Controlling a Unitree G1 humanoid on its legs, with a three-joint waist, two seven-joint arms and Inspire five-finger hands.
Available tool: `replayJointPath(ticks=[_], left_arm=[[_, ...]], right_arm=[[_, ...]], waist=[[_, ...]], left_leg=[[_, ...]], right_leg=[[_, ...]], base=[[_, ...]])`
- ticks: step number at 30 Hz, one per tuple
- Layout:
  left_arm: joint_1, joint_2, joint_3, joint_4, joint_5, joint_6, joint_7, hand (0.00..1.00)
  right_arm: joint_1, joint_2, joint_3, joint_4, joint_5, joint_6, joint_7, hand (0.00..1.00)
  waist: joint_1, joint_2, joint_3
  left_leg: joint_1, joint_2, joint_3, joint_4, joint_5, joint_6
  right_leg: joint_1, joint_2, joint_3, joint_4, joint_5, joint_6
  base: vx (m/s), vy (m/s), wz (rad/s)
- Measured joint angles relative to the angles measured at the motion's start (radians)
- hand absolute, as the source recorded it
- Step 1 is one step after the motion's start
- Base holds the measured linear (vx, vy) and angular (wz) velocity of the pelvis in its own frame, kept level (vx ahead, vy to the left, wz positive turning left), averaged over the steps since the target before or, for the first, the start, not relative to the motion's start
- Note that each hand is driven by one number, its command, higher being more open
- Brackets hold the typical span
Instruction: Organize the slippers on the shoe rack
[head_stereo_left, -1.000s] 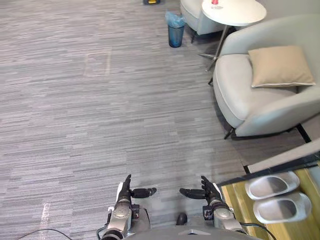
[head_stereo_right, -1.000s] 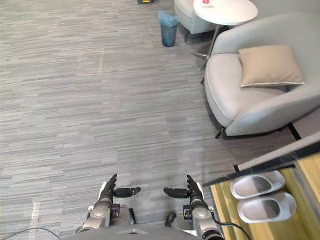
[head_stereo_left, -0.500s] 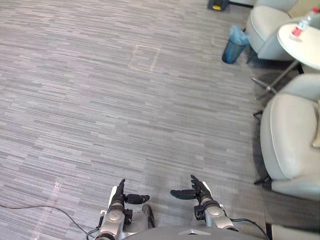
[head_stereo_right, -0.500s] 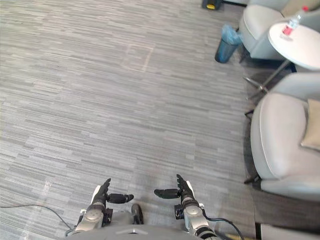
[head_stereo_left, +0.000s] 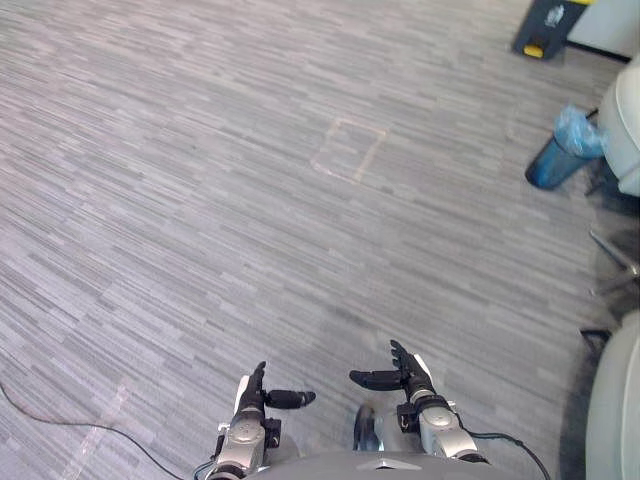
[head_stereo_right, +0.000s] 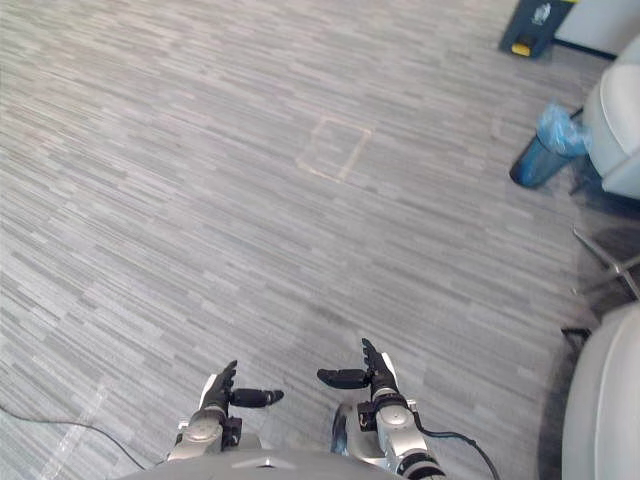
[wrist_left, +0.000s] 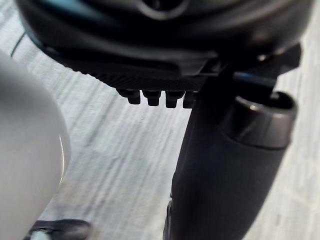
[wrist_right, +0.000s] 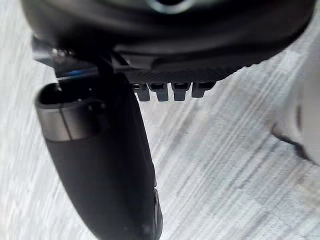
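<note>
Left hand (head_stereo_left: 254, 400) and right hand (head_stereo_left: 406, 378) hover low over the grey carpet (head_stereo_left: 200, 200). Both are released: fingers (head_stereo_left: 259, 373) loosely straight, thumbs (head_stereo_left: 290, 398) pointing inward toward each other, nothing in either. In each wrist view the fingers show as a short row of tips beyond the dark palm, beside the thick thumb, with carpet past them. A faint square outline (head_stereo_left: 348, 163) marks the carpet ahead. To the right stands a blue bin (head_stereo_left: 558, 162) with a crumpled liner, and just beside it a pale chair (head_stereo_left: 628, 115) is cut off by the edge. A 2nd pale seat (head_stereo_left: 616, 410) is cut off at the lower right, with thin metal legs (head_stereo_left: 612, 262) between the 2. A dark bin (head_stereo_left: 547, 22) with a yellow pedal is cropped at the top; its pale mark is too small to read.
</note>
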Motion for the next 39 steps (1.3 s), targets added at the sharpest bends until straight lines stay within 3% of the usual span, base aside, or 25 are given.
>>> replayJointPath(ticks=[2, 4, 5, 6, 8, 9, 10, 11, 13, 14, 16, 18, 20, 21, 22, 23, 24, 26, 29, 30, 32, 34, 36, 37, 39], left_arm=[[-0.001, -0.002, -0.002, -0.021, -0.002, -0.008, -0.002, 1.0], [-0.016, 0.001, -0.003, -0.035, -0.003, -0.014, -0.003, 1.0], [-0.024, 0.003, -0.004, -0.035, -0.004, -0.017, -0.002, 1.0], [-0.023, 0.004, -0.005, -0.035, -0.007, -0.02, -0.002, 1.0], [-0.036, 0.024, -0.01, -0.027, -0.011, -0.03, 0.001, 1.0], [-0.032, 0.04, -0.009, -0.014, -0.011, -0.032, 0.003, 1.0], [-0.033, 0.044, -0.003, -0.012, -0.015, -0.023, 0.002, 1.0], [-0.017, 0.064, -0.004, 0.001, -0.02, -0.012, 0.006, 1.0], [-0.002, 0.087, -0.007, 0.033, -0.036, -0.003, 0.01, 1.0], [0.001, 0.093, -0.013, 0.049, -0.036, 0.002, 0.014, 1.0], [0.003, 0.094, -0.026, 0.072, -0.043, 0.009, 0.018, 1.0], [0.002, 0.094, -0.052, 0.085, -0.042, 0.009, 0.016, 1.0], [0.002, 0.088, -0.055, 0.089, -0.042, 0.009, 0.012, 1.0], [0.003, 0.083, -0.059, 0.094, -0.042, 0.009, 0.007, 1.0], [0.012, 0.085, -0.064, 0.096, -0.039, 0.01, 0.001, 1.0], [0.006, 0.077, -0.063, 0.11, -0.036, 0.011, -0.004, 1.0], [-0.006, 0.061, -0.063, 0.111, -0.033, 0.012, -0.007, 1.0], [-0.013, 0.028, -0.061, 0.105, -0.031, 0.01, -0.006, 1.0], [-0.01, -0.019, -0.021, 0.063, -0.031, 0.008, -0.007, 1.0], [-0.005, -0.026, -0.01, 0.049, -0.032, 0.006, -0.007, 1.0], [0.012, -0.03, 0.02, -0.004, -0.032, 0.007, -0.007, 1.0], [0.013, -0.029, 0.032, -0.022, -0.032, -0.003, -0.009, 1.0], [0.004, -0.029, 0.035, -0.03, -0.032, -0.006, -0.01, 1.0], [0.004, -0.028, 0.035, -0.035, -0.033, -0.007, -0.01, 1.0], [0.003, -0.028, 0.035, -0.03, -0.044, -0.014, -0.007, 1.0]], right_arm=[[0.002, 0.006, -0.001, 0.001, 0.0, 0.0, 0.0, 1.0], [-0.008, 0.007, -0.007, 0.004, 0.0, 0.0, -0.004, 1.0], [-0.005, 0.005, -0.014, 0.007, -0.001, 0.0, -0.006, 1.0], [-0.002, -0.002, -0.015, 0.021, -0.001, 0.0, -0.006, 1.0], [-0.008, 0.008, -0.01, 0.057, -0.002, 0.004, -0.007, 1.0], [-0.006, 0.013, -0.006, 0.074, -0.003, 0.004, -0.005, 1.0], [-0.006, 0.014, -0.006, 0.078, -0.003, 0.005, -0.005, 1.0], [-0.009, 0.02, -0.006, 0.083, -0.003, 0.006, -0.005, 1.0], [-0.01, 0.019, -0.009, 0.085, -0.009, 0.006, -0.005, 1.0], [-0.013, 0.018, -0.009, 0.084, -0.009, 0.008, -0.004, 1.0], [-0.025, 0.014, -0.006, 0.076, -0.01, 0.006, 0.0, 1.0], [-0.027, 0.002, 0.001, 0.046, -0.01, -0.01, 0.003, 1.0], [-0.028, 0.002, 0.001, 0.009, -0.009, -0.035, 0.007, 1.0], [-0.028, 0.002, 0.004, -0.007, -0.009, -0.038, 0.009, 1.0], [-0.025, 0.0, 0.006, -0.007, -0.008, -0.041, 0.01, 1.0], [-0.033, -0.013, 0.006, 0.005, -0.01, -0.043, 0.009, 1.0], [-0.059, -0.017, -0.006, 0.027, -0.011, -0.026, 0.008, 1.0], [-0.058, -0.02, -0.047, 0.029, -0.008, -0.015, -0.001, 1.0], [-0.011, -0.025, -0.044, -0.011, -0.009, 0.004, 0.0, 1.0], [-0.006, -0.022, -0.04, -0.016, -0.008, 0.006, 0.0, 1.0], [0.012, 0.012, -0.039, -0.017, -0.006, 0.015, -0.001, 1.0], [0.017, 0.026, -0.039, -0.006, -0.005, 0.015, 0.0, 1.0], [0.013, 0.027, -0.057, 0.012, -0.005, 0.02, -0.004, 1.0], [0.01, 0.026, -0.068, 0.022, -0.006, 0.02, -0.006, 1.0], [0.008, 0.006, -0.079, 0.059, -0.006, 0.017, -0.008, 1.0]], waist=[[0.017, -0.009, -0.003], [0.031, -0.024, 0.005], [0.038, -0.031, 0.01], [0.047, -0.03, 0.008], [0.036, -0.068, -0.003], [0.039, -0.072, -0.005], [0.041, -0.072, -0.005], [0.044, -0.079, -0.007], [0.033, -0.098, -0.007], [0.024, -0.098, -0.006], [0.006, -0.07, 0.009], [-0.005, -0.048, 0.016], [-0.026, -0.045, 0.018], [-0.041, -0.047, 0.017], [-0.049, -0.058, 0.014], [-0.052, -0.037, 0.016], [-0.033, -0.011, 0.009], [-0.049, -0.009, 0.01], [-0.04, 0.005, 0.011], [-0.036, 0.015, 0.011], [-0.02, 0.007, 0.004], [-0.003, -0.01, -0.004], [0.016, -0.016, 0.001], [0.017, -0.021, 0.002], [0.028, -0.015, -0.007]], left_leg=[[-0.08, 0.008, 0.06, -0.083, -0.031, 0.029], [-0.176, -0.052, 0.069, -0.358, -0.021, 0.053], [-0.192, -0.101, 0.049, -0.532, 0.043, 0.057], [-0.183, -0.141, 0.019, -0.611, 0.205, 0.088], [-0.16, -0.186, 0.027, -0.632, 0.185, 0.107], [-0.17, -0.185, 0.025, -0.584, 0.141, 0.121], [-0.167, -0.184, 0.026, -0.565, 0.124, 0.125], [-0.104, -0.196, 0.054, -0.565, 0.051, 0.13], [0.024, -0.234, 0.068, -0.655, 0.007, 0.133], [0.084, -0.242, 0.068, -0.689, -0.006, 0.135], [0.239, -0.232, 0.066, -0.797, -0.013, 0.129], [0.326, -0.2, 0.069, -0.848, -0.012, 0.128], [0.376, -0.167, 0.067, -0.853, -0.013, 0.127], [0.405, -0.156, 0.061, -0.857, -0.018, 0.118], [0.433, -0.164, 0.056, -0.861, -0.031, 0.093], [0.468, -0.136, 0.042, -0.868, -0.038, 0.079], [0.465, -0.124, 0.015, -0.861, 0.002, 0.081], [0.469, -0.135, -0.018, -0.792, 0.116, 0.023], [0.309, -0.058, -0.063, -0.315, 0.244, -0.065], [0.253, -0.026, -0.048, -0.182, 0.21, -0.078], [0.122, 0.05, 0.046, 0.028, 0.1, -0.043], [0.035, 0.047, 0.131, -0.058, 0.014, 0.005], [-0.05, -0.01, 0.131, -0.303, -0.013, 0.032], [-0.073, -0.062, 0.097, -0.462, 0.008, 0.042], [-0.055, -0.146, 0.021, -0.706, 0.225, 0.077]], right_leg=[[0.065, -0.006, 0.005, -0.063, 0.003, 0.005], [0.125, -0.048, 0.016, -0.108, -0.009, 0.03], [0.148, -0.074, 0.023, -0.114, -0.023, 0.056], [0.168, -0.083, 0.048, -0.126, -0.026, 0.07], [0.179, -0.13, 0.062, -0.137, 0.016, 0.095], [0.178, -0.137, 0.106, -0.118, 0.073, 0.14], [0.174, -0.138, 0.121, -0.09, 0.082, 0.148], [0.121, -0.162, 0.177, 0.104, 0.088, 0.148], [-0.029, -0.233, 0.184, 0.491, 0.189, 0.185], [-0.103, -0.244, 0.185, 0.646, 0.162, 0.174], [-0.229, -0.199, 0.139, 0.789, 0.019, 0.082], [-0.327, -0.139, 0.068, 0.726, -0.051, 0.026], [-0.441, -0.092, 0.034, 0.507, -0.057, 0.031], [-0.471, -0.077, 0.034, 0.313, 0.011, 0.053], [-0.459, -0.07, 0.034, 0.175, 0.171, 0.049], [-0.431, -0.049, 0.026, 0.166, 0.242, -0.006], [-0.433, -0.029, 0.027, 0.194, 0.198, -0.013], [-0.418, -0.07, 0.015, 0.297, 0.097, -0.02], [-0.241, -0.047, -0.008, 0.2, 0.021, -0.013], [-0.201, -0.028, -0.004, 0.173, 0.016, -0.018], [-0.072, 0.002, 0.017, 0.08, 0.008, -0.019], [0.017, -0.006, 0.047, -0.002, 0.015, -0.008], [0.096, -0.036, 0.072, -0.06, 0.02, 0.003], [0.119, -0.062, 0.08, -0.07, 0.017, 0.022], [0.154, -0.099, 0.129, -0.077, -0.011, 0.087]], base=[[0.43, -0.004, -0.1], [0.46, 0.134, -0.25], [0.62, 0.265, -0.34], [0.54, 0.227, -0.19], [0.52, 0.202, 0.19], [0.58, 0.243, 0.26], [0.8, 0.358, -0.07], [0.8, 0.33, -0.25], [0.57, 0.197, -0.17], [0.45, 0.082, 0.01], [0.59, 0.072, 0.01], [0.53, 0.001, 0.14], [0.66, -0.128, 0.39], [0.77, -0.198, 0.55], [0.56, -0.16, 0.5], [0.83, -0.238, 0.11], [0.8, -0.249, -0.02], [0.65, -0.224, 0.14], [0.49, -0.157, 0.11], [0.46, -0.072, -0.22], [0.39, -0.02, -0.39], [0.6, 0.053, -0.5], [0.43, 0.146, -0.44], [0.44, 0.26, -0.42], [0.42, 0.232, -0.54]])
